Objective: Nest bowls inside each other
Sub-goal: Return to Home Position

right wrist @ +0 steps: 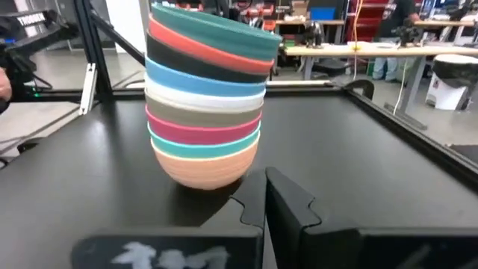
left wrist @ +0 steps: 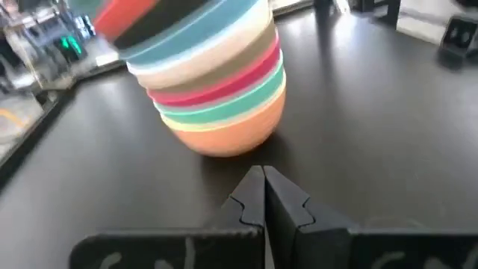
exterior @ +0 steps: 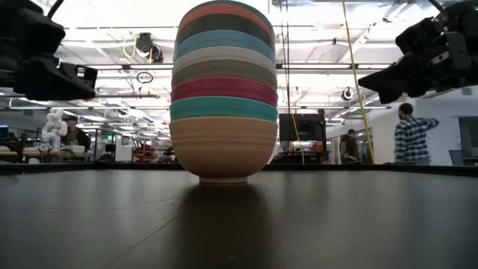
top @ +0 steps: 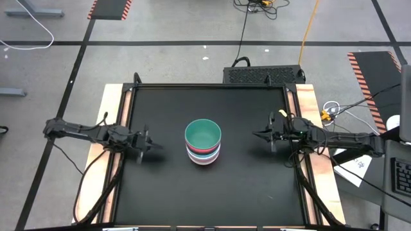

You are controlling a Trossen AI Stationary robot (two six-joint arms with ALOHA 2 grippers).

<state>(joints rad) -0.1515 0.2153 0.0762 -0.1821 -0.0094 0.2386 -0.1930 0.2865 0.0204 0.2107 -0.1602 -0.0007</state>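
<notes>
- The bowls (top: 203,142) stand as one nested stack at the middle of the bench (top: 244,192), with the orange bowl (exterior: 222,149) lowest and the green bowl (top: 203,133) on top.
- The left gripper (top: 149,145) hangs near the bench's left edge, its fingers pressed together and holding nothing.
- The right gripper (top: 262,135) hangs near the right edge, also closed and empty.
- Nesting looks finished. The step in hand is the retreat to rest, which calls for drawing both arms away without brushing the tall stack.
</notes>
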